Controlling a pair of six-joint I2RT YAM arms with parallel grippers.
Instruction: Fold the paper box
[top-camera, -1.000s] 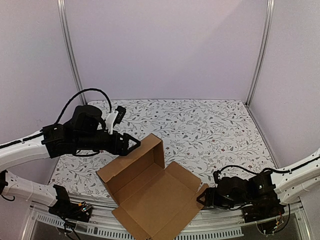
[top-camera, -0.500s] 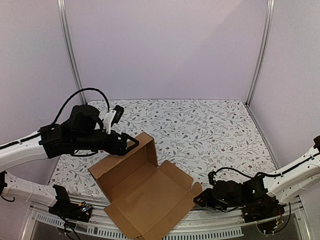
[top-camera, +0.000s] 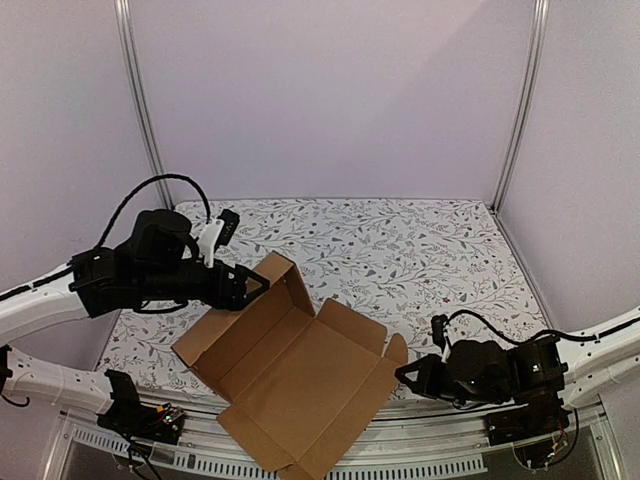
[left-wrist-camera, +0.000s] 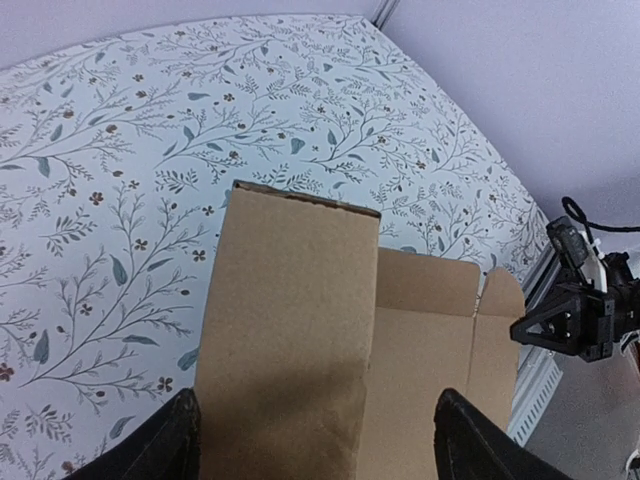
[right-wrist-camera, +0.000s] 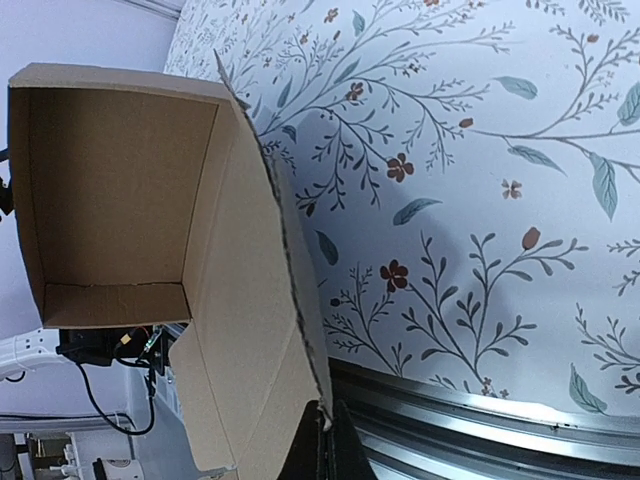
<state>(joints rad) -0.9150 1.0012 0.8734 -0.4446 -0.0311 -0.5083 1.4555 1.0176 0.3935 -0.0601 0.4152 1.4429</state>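
The paper box (top-camera: 290, 375) is a plain brown cardboard tray with open flaps, lying at the table's near edge and overhanging it. One tall wall stands up at its far left. My left gripper (top-camera: 256, 285) is open at that wall. In the left wrist view its fingers (left-wrist-camera: 180, 440) stand wide on either side of the cardboard panel (left-wrist-camera: 290, 320), left gripper (left-wrist-camera: 318, 405). My right gripper (top-camera: 401, 372) is shut on the corner of the box's right flap (top-camera: 393, 352). The right wrist view shows the thin flap edge (right-wrist-camera: 290, 270) pinched in the right gripper (right-wrist-camera: 328, 425).
A floral tablecloth (top-camera: 430, 250) covers the table. A metal rail (right-wrist-camera: 480, 420) runs along the near edge under the flap. Pale enclosure walls with metal posts (top-camera: 515, 110) close in the back and sides. The right arm (left-wrist-camera: 580, 320) shows in the left wrist view.
The right gripper went from open to shut on the flap corner. The box slid and turned leftward, and the left gripper drew back left with its upright wall.
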